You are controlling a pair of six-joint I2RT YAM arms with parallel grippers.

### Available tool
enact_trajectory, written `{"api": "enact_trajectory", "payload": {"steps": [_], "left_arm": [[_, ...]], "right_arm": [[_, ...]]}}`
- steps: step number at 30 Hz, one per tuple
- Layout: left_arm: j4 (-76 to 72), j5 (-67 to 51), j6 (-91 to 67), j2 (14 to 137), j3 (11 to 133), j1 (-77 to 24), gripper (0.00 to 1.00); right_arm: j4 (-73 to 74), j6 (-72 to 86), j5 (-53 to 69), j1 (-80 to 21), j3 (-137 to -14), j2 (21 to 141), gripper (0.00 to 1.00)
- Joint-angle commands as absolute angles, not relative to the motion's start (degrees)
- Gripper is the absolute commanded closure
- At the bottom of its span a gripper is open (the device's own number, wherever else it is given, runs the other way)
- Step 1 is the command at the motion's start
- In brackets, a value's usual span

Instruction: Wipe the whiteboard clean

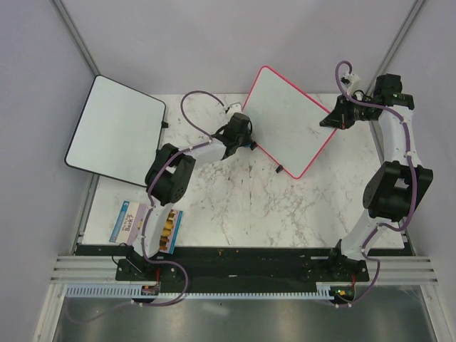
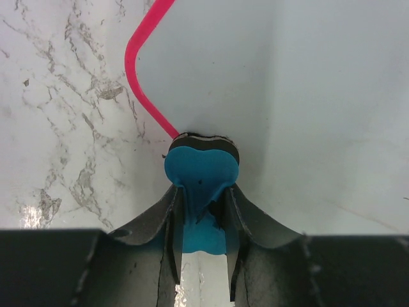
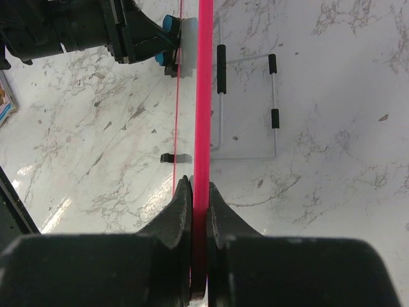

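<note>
The whiteboard point(image 1: 288, 114) is a rounded-corner white panel in a thin pink frame point(image 2: 135, 82). In the top view it sits turned like a diamond over the far right-hand part of the table point(image 1: 249, 206). Its writing face looks almost clean, with only a faint grey line low on the right in the left wrist view and a tiny speck near the right corner from above. In the right wrist view it is seen edge-on as a straight pink strip. A bent wire leg point(image 3: 246, 102) with black sleeves shows on its back side, but I cannot tell whether the leg is fixed to the board. The right gripper point(image 3: 198, 187) has its 2 fingers closed tight on the frame at the board's right corner. The left gripper point(image 2: 203, 192) is clamped on a blue eraser point(image 2: 201, 167), whose dark felt pad presses against the white face just inside the frame, near the board's left corner. The table is white marble with grey veins and glossy enough to throw back patches of light. A second white board, the black-framed board point(image 1: 117, 132), lies at the far left corner and overhangs the table's edge. 2 booklets point(image 1: 130, 221) lie at the near left beside the left arm's base. Plain pale lilac walls point(image 1: 214, 43) close the space in on 3 sides, with slim metal posts point(image 1: 75, 32) slanting up at the corners.
</note>
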State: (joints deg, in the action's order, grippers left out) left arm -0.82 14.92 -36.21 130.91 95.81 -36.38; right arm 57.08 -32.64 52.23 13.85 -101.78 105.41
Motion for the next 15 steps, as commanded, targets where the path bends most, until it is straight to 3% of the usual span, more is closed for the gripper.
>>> {"api": "enact_trajectory", "payload": {"steps": [1,15], "left_arm": [[-16.2,7.4,-32.1,128.3,93.3,-39.6,0.98],[-27.5,9.8,-22.6,127.2,98.3,-39.5,0.98]], "right_arm": [[70.9,-48.6,45.4,7.6,-95.5,111.2,1.00],[70.9,-48.5,45.1,7.6,-95.6,111.3,1.00]]}}
